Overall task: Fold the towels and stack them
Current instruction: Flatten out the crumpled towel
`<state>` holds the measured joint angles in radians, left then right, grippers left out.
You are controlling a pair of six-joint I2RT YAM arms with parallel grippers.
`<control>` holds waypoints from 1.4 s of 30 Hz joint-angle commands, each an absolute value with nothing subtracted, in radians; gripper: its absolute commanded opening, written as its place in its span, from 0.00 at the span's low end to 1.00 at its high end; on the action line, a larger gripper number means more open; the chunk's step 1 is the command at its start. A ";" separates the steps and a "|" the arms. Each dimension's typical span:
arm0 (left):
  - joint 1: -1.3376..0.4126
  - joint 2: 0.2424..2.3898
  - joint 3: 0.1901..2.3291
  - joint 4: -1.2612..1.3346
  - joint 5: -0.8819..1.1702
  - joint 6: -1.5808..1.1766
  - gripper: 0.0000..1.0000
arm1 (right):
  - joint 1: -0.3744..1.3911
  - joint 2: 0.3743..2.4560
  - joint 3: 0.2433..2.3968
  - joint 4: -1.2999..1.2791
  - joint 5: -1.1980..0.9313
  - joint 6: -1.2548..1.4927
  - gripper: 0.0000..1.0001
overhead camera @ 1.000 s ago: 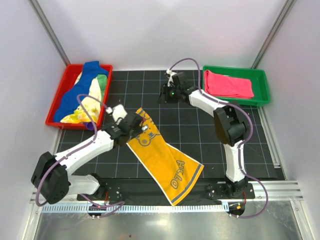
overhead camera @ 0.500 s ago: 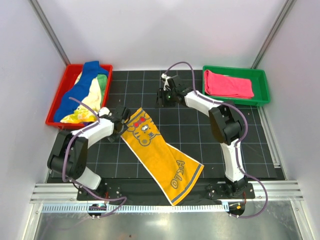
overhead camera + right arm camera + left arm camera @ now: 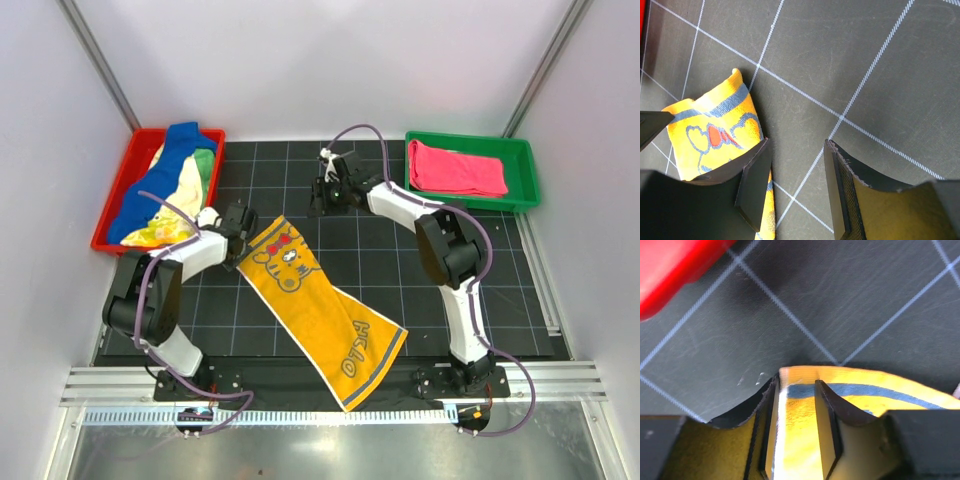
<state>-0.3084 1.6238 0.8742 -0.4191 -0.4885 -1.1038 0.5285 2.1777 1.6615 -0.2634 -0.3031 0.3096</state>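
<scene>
Top view, towel: the orange-yellow tiger towel [image 3: 320, 305] lies flat on the counter's gridded mat [image 3: 420, 280]. Its long axis runs from far left to near right.
Top view, nearer arm: the left pincer [image 3: 240, 222] sits at the towel's far short edge. The right pincer [image 3: 322, 197] hangs just beyond that edge's other corner, apart from the cloth.
Left wrist view, grip: the left pincer's fingers [image 3: 827, 430] stand partly apart astride the towel's striped corner, with cloth between them. I cannot tell whether they pinch it.
Right wrist view, grip: the right pincer is about half open and empty, with bare mat between the jaws. The towel's corner lies off its left finger.
Judgement: the right pincer needs a short sideways shift to reach its corner.
</scene>
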 commanded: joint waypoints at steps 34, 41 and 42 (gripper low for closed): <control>-0.304 1.006 0.790 -0.767 -0.433 -1.101 0.00 | 0.656 2.263 1.785 -0.242 -0.279 0.296 0.54; -0.304 1.008 0.709 -0.772 -0.414 -1.134 0.00 | 0.713 2.296 1.845 -0.293 -0.196 0.238 0.57; -0.304 1.002 0.704 -0.779 -0.413 -1.138 0.00 | 0.728 2.302 1.853 -0.301 -0.174 0.230 0.58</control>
